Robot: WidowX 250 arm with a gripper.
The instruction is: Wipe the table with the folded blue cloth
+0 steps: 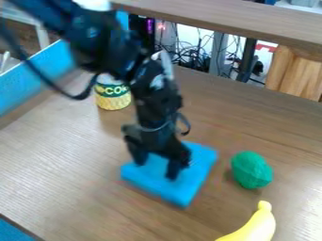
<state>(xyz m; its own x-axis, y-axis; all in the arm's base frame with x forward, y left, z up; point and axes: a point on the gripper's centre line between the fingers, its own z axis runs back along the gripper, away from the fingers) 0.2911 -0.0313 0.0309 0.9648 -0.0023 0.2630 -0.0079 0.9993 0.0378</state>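
Wood-grain tbl [69, 183] | cables [200, 56] bhnd | blue slab [183, 187]: flat, squarish, plain | grpr [155, 169] at slab, jaws spread | nr: green lump [252, 170], banana [254, 228]; can [113, 95] farther bk

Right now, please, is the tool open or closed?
The tool is open, fingers apart over the blue slab; whether it touches the slab cannot be told.

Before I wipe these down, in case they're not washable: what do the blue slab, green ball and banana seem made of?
The blue slab looks like matte foam or plastic, flat and evenly coloured; I can't tell which. The green ball is perhaps satin plastic, by its faceted surface. The banana looks like smooth plastic: evenly yellow, without visible blemishes.
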